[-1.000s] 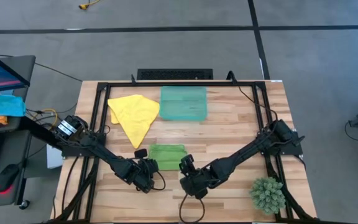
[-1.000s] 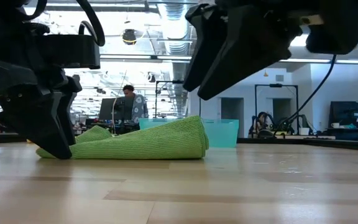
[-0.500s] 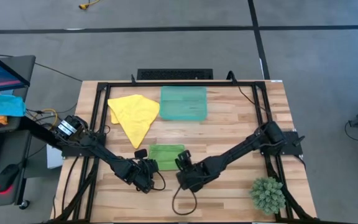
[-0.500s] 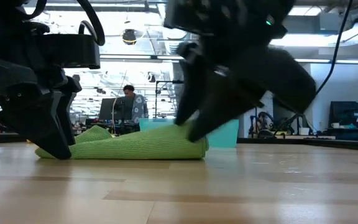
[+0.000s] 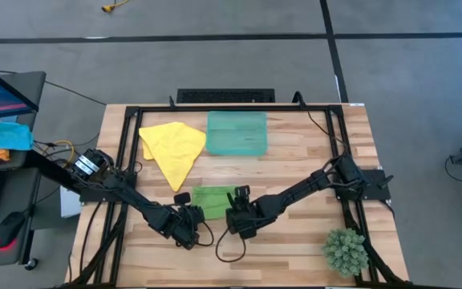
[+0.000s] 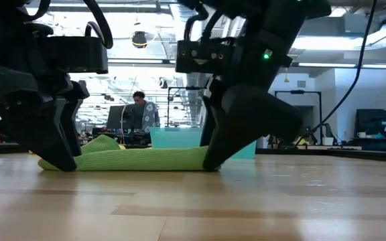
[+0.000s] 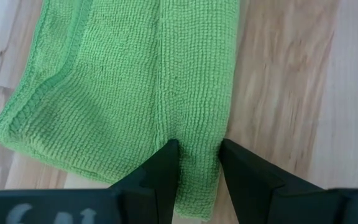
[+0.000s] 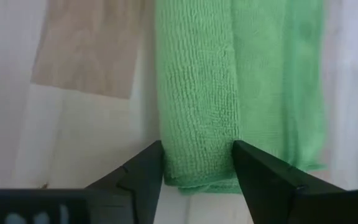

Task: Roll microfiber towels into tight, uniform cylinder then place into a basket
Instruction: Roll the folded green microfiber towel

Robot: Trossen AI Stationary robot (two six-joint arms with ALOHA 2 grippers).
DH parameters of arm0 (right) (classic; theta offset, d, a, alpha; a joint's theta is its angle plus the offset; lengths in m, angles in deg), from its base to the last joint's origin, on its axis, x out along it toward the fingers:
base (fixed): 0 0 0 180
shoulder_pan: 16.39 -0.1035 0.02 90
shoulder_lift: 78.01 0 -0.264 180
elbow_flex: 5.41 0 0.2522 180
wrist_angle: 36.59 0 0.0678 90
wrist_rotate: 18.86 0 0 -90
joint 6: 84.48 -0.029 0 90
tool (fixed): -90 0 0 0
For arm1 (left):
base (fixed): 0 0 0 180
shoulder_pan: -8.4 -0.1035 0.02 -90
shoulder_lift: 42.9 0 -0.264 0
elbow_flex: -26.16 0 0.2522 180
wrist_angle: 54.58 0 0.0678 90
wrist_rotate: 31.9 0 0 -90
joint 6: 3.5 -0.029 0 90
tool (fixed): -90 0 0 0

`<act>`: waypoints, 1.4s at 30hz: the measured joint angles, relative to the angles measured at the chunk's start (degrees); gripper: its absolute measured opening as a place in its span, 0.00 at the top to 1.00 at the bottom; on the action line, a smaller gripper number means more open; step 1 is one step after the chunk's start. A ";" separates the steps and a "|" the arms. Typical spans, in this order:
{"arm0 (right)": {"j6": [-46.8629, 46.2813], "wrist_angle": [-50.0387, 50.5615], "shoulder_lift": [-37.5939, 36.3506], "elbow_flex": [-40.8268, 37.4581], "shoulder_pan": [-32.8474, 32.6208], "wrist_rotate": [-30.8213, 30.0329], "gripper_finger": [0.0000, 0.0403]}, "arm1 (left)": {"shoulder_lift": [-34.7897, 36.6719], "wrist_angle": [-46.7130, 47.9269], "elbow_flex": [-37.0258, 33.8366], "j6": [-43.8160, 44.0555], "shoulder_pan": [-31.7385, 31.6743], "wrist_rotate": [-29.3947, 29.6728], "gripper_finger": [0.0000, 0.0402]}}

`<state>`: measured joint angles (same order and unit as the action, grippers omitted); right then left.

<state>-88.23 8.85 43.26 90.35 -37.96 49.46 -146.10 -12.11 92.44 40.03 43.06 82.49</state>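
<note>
While the yellow towel (image 5: 175,147) lies loose at about ten o'clock on the table (image 5: 295,172), with the basket (image 5: 237,132) just beside it at twelve o'clock and holding nothing, the work sits lower, near six o'clock. The green towel (image 5: 213,201) lies there folded into a narrow band, its near edge turned over into the start of a roll.

At that band's left end, the left end effector (image 7: 197,171) is clamped on the rolled edge, fingers narrow with cloth pinched between them. At the right end, the right end effector (image 8: 197,168) has its fingers set wide astride the same roll, one to each side; whether they are pressing the cloth I cannot tell.

To roll it well, both ends should probably turn together and at the same pace, toward twelve o'clock, so the cylinder keeps one thickness along its length. Gentle outward tension between the two grips would likely keep the layers snug. The risk is one end leading, which would give a cone.
</note>
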 joint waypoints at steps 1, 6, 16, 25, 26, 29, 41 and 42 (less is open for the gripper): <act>-0.42 0.02 0.00 0.00 0.14 1.42 0.50 | 0.00 0.00 0.00 -0.28 0.02 0.22 0.71; -0.96 -0.45 1.92 0.35 0.29 3.77 0.68 | -0.02 0.13 0.00 -2.04 0.26 1.42 0.71; -3.78 -0.44 3.36 0.44 -0.19 4.66 0.96 | -0.29 2.81 2.34 -7.71 0.73 3.24 0.71; -3.83 -1.64 3.32 0.26 -0.08 5.62 0.92 | -0.35 14.67 8.74 -8.54 4.18 6.81 0.71; -3.84 -1.72 3.32 0.24 -0.08 5.63 0.93 | -0.33 15.60 9.20 -8.39 4.90 7.70 0.71; -3.84 -1.81 3.32 0.22 -0.01 5.78 0.96 | -0.27 17.16 10.16 -7.96 7.27 10.75 0.71; -3.89 -2.90 3.32 0.17 0.01 6.32 0.95 | -0.15 8.44 4.93 -11.45 13.85 17.90 0.71; -3.89 -2.96 3.32 0.17 0.01 6.32 0.96 | -0.15 7.46 4.23 -11.62 13.81 17.98 0.71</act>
<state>-92.12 5.89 46.59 90.53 -37.95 55.78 -146.25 -4.65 96.66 28.41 56.86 100.47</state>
